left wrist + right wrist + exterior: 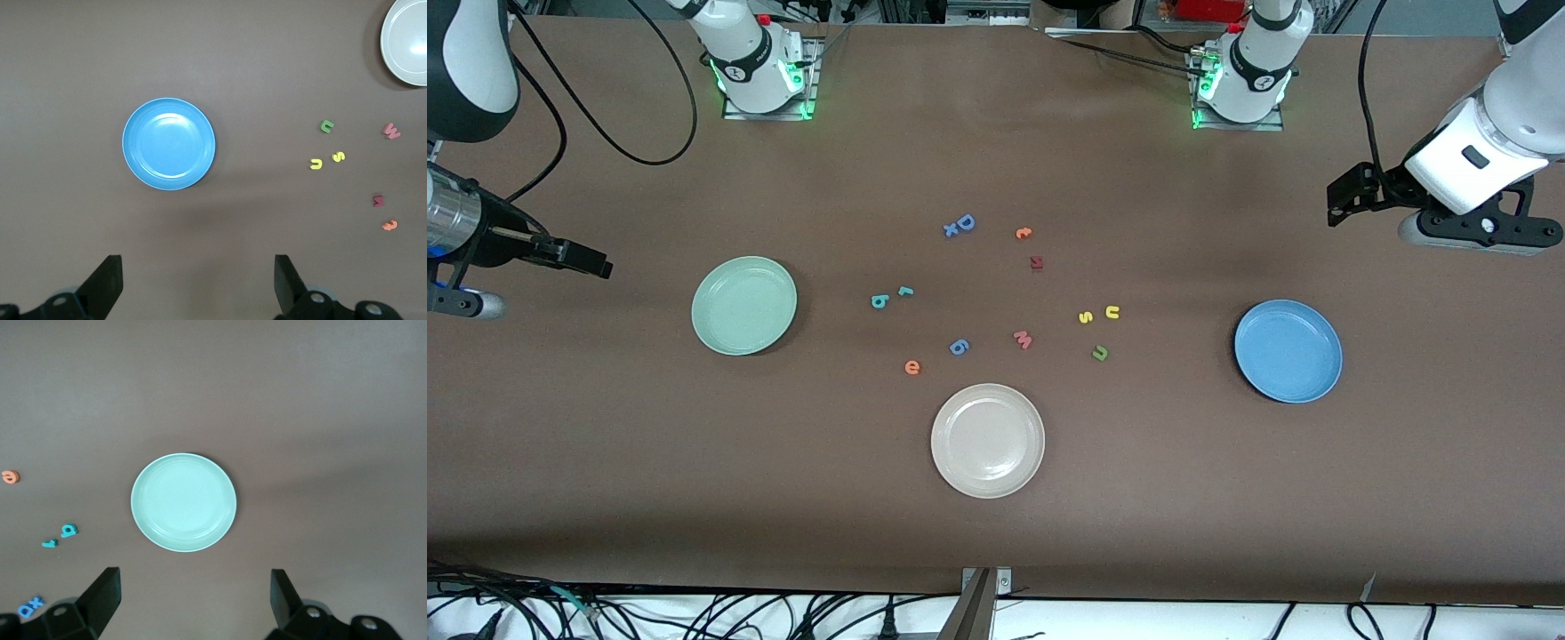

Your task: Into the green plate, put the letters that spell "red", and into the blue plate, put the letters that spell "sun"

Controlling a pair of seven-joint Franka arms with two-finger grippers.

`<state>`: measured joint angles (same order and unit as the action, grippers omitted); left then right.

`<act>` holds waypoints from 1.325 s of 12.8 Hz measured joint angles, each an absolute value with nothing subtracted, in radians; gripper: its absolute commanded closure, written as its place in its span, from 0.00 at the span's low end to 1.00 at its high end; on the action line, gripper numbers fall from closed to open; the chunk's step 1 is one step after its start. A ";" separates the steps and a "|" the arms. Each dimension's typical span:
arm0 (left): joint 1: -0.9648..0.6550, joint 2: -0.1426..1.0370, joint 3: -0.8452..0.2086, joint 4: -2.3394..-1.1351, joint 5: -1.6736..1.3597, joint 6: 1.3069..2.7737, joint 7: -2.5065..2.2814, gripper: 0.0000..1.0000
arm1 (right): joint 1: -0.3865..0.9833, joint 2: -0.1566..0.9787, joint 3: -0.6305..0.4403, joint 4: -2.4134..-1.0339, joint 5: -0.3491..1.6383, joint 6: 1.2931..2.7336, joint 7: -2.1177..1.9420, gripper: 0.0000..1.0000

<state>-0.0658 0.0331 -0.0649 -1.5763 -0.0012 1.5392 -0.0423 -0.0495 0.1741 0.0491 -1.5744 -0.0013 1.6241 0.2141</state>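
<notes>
The green plate point(743, 305) point(183, 502) lies toward the right arm's end, the blue plate point(1288, 350) point(169, 143) toward the left arm's end. Between them lie the teal "d" point(879, 301), teal "r" point(906, 291) and orange "e" point(911, 366). Closer to the blue plate are the yellow "s" point(1085, 316), yellow "u" point(1112, 311) and olive "n" point(1100, 354). My left gripper point(1343, 200) point(198, 287) hangs open and empty above the table beside the blue plate. Open and empty too, my right gripper point(587, 260) point(195, 603) hovers beside the green plate.
A cream-white plate point(987, 440) sits nearest the front camera. Other loose letters: a blue "6" point(959, 347), a pink "w" point(1023, 339), a blue "D" point(965, 221) with a small blue "x", an orange letter point(1024, 233) and a dark red one point(1036, 262).
</notes>
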 measured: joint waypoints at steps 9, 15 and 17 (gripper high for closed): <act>-0.066 0.033 -0.066 -1.576 -0.001 1.539 -0.044 0.00 | 0.125 0.234 0.136 -1.763 0.000 1.864 0.624 0.01; -0.066 0.033 -0.067 -1.576 -0.001 1.539 -0.051 0.00 | 0.164 0.344 0.268 -1.856 0.001 2.024 0.846 0.01; -0.066 0.034 -0.067 -1.576 -0.001 1.539 -0.051 0.00 | 0.163 0.358 0.275 -1.929 0.001 2.125 0.851 0.01</act>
